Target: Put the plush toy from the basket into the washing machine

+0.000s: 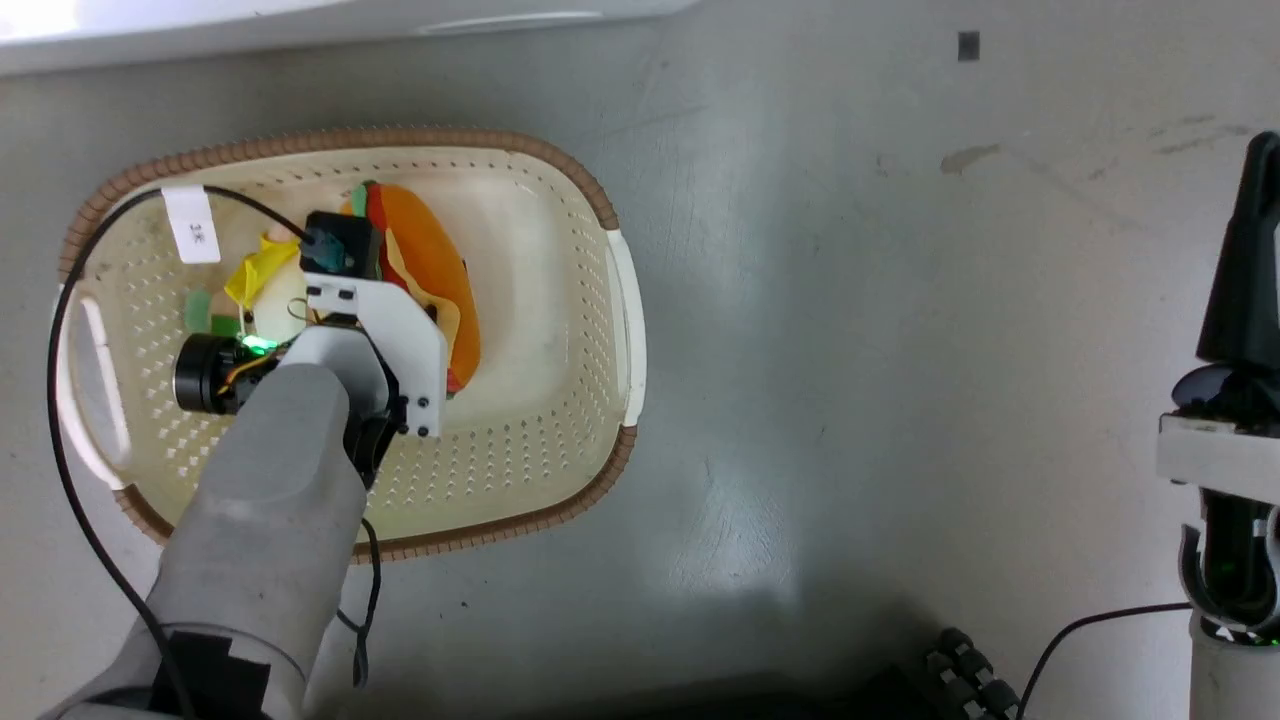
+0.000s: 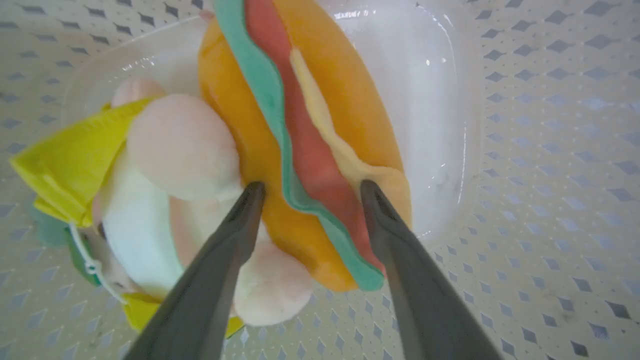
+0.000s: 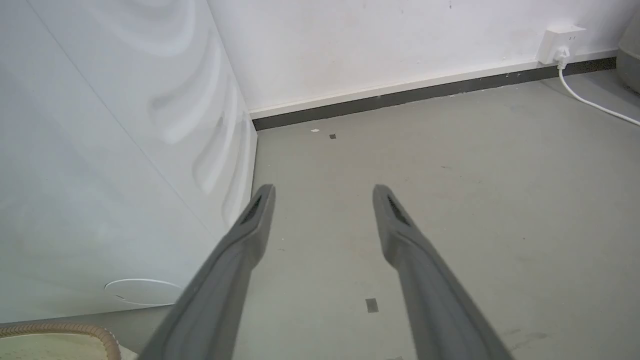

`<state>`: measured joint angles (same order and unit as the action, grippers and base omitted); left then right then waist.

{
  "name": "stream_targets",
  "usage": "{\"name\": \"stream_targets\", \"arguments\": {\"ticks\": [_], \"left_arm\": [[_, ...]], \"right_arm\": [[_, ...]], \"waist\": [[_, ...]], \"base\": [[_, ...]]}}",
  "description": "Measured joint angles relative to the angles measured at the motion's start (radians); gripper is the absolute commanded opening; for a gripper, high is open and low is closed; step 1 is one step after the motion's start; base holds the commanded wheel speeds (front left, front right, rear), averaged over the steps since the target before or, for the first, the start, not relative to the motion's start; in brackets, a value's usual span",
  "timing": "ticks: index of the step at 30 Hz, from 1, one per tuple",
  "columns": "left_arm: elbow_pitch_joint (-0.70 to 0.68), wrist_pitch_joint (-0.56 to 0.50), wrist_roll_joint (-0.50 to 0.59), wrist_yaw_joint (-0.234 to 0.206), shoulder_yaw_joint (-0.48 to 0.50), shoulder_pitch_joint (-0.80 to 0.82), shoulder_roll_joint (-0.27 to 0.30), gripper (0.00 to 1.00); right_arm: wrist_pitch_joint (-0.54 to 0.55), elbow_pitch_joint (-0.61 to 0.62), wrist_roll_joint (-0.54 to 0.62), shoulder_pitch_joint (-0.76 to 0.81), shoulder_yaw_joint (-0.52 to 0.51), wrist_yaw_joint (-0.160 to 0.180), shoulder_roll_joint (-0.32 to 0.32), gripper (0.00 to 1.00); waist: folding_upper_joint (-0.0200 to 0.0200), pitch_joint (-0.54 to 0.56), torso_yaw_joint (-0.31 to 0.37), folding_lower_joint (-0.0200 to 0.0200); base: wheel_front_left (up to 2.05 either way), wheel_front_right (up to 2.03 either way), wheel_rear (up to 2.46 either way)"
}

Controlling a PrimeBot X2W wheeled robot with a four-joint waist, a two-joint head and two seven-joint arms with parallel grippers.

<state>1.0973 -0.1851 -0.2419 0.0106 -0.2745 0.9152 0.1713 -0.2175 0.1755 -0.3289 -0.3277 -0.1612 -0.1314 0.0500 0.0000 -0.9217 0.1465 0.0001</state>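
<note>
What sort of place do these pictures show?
Probably an indoor laundry corner: a white washing machine stands on a grey floor, a perforated basket sits near it, and a wall socket is further off.

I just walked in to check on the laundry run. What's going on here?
The robot's left arm reaches down into the cream basket, which sits on the grey floor. Its left gripper is open, with one finger on either side of the hot dog plush toy, and has not closed on it. The toy lies in the basket. The right gripper is open and holds nothing, above the floor beside the white washing machine.
</note>
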Motion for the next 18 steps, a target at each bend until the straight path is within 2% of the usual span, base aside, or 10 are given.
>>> {"name": "stream_targets", "arguments": {"ticks": [14,15,16,17,18], "left_arm": [[0.127,-0.004,-0.036,0.007,-0.062,0.133,0.005,1.00],[0.136,-0.008,-0.040,0.010,-0.067,0.142,0.006,0.64],[0.144,-0.009,-0.043,0.013,-0.072,0.152,0.007,0.22],[0.153,-0.010,-0.044,0.017,-0.076,0.162,0.007,0.00],[0.160,-0.013,-0.047,0.024,-0.080,0.170,0.007,0.00]], "right_arm": [[-0.031,0.028,-0.041,-0.042,-0.024,0.000,0.000,1.00],[-0.031,0.031,-0.044,-0.046,-0.026,0.000,0.000,1.00],[-0.032,0.033,-0.048,-0.050,-0.027,0.000,0.000,1.00],[-0.033,0.036,-0.051,-0.054,-0.029,0.000,0.000,1.00],[-0.037,0.038,-0.051,-0.056,-0.029,0.000,0.000,1.00]], "waist": [[0.0000,-0.112,0.014,-0.0001],[0.0000,-0.120,0.015,-0.0001],[0.0000,-0.127,0.015,-0.0002],[0.0000,-0.135,0.016,-0.0002],[0.0000,-0.143,0.017,-0.0002]], "base": [[0.00,0.00,0.00],[0.00,0.00,0.00],[0.00,0.00,0.00],[0.00,0.00,0.00],[0.00,0.00,0.00]]}}
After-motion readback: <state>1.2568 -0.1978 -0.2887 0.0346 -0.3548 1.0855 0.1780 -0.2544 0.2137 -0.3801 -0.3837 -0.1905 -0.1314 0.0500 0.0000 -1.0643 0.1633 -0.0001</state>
